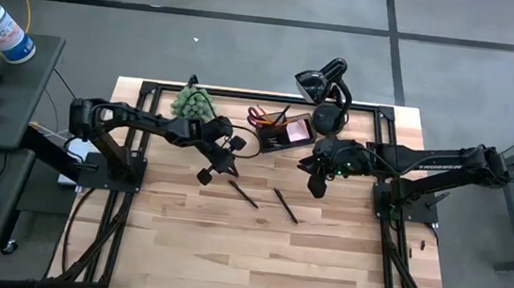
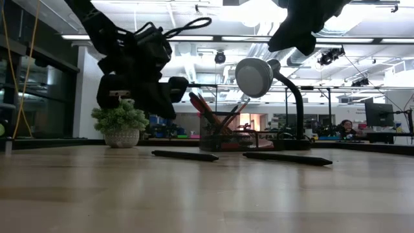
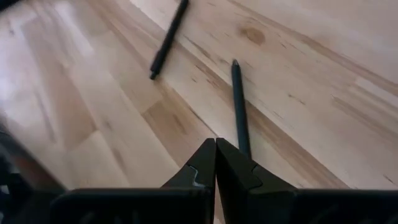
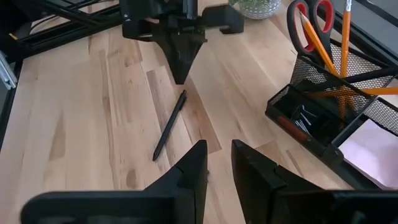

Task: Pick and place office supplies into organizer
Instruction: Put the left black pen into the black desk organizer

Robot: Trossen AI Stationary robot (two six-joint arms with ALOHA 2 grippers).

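High view shows scissors, pencils and pink pad already in the organizer; two black pens lie near it. Left gripper shut, empty; right gripper slightly parted, empty.

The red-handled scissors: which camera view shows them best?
The right wrist view: the red-handled scissors stand close, handles up, in the organizer. The high view shows only small red handles; the low view, dim dark shapes; the left wrist view, nothing.

Two black pens lie at table centre; the mesh organizer (scissors upright) sits at 12 o'clock.
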